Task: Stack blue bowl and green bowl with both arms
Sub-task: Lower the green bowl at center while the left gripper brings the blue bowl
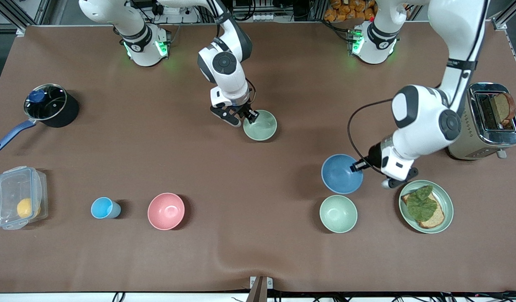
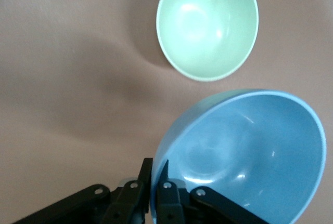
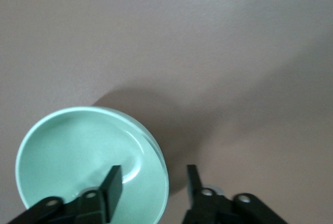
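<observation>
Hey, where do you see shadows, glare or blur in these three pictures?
Front view: soft shadows beside each bowl; shine on the toaster. Left wrist view: highlights inside the blue bowl held in the left claw; tabletop soft. Right wrist view: the green bowl casts a dark shadow; right claw straddles its rim.

You have no readable text to go on here. No label, brand, number or sign shows legibly on anything.
</observation>
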### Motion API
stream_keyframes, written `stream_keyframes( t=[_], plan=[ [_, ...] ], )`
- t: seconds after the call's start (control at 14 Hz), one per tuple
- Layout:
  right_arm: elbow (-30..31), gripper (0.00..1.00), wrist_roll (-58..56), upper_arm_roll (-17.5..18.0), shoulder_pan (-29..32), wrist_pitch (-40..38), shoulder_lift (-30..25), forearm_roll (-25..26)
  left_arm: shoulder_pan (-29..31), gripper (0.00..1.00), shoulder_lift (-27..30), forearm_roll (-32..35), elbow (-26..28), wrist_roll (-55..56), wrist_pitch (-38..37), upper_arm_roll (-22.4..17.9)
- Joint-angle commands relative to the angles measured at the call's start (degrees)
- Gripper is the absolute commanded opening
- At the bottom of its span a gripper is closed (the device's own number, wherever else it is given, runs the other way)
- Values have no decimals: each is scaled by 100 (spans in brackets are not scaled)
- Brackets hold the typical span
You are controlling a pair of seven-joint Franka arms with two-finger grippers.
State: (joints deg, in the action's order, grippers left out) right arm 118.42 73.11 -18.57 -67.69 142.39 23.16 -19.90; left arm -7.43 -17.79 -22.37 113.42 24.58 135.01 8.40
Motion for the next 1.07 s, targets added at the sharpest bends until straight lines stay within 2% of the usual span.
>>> stream_keyframes(
  t=[0.0,0.07,0.29,0.5,0.64,0.86,1.0],
  plan=[
    [-414,100,168,-217,360,-1305,-321,-110,14,0,302,-171,557,151,192,380],
    [-581,100,168,-217,641,-1623,-303,-224,5,0,285,-171,628,266,209,573],
    [-565,100,194,-226,1063,-1635,-155,-1461,-169,0,285,-171,988,739,699,1083],
    [-556,100,168,-217,1232,-1522,197,-2428,-775,0,294,-162,1112,1293,825,1137],
    [-513,100,168,-209,1189,-1154,460,-2982,-1232,0,267,-110,1103,1715,825,1137],
    [-495,100,133,-174,1118,-810,750,-3528,-1629,0,162,-109,1121,1840,833,1129],
    [-477,100,115,-156,1022,-608,830,-3547,-1700,0,118,-109,1121,1936,834,1129]
  ],
)
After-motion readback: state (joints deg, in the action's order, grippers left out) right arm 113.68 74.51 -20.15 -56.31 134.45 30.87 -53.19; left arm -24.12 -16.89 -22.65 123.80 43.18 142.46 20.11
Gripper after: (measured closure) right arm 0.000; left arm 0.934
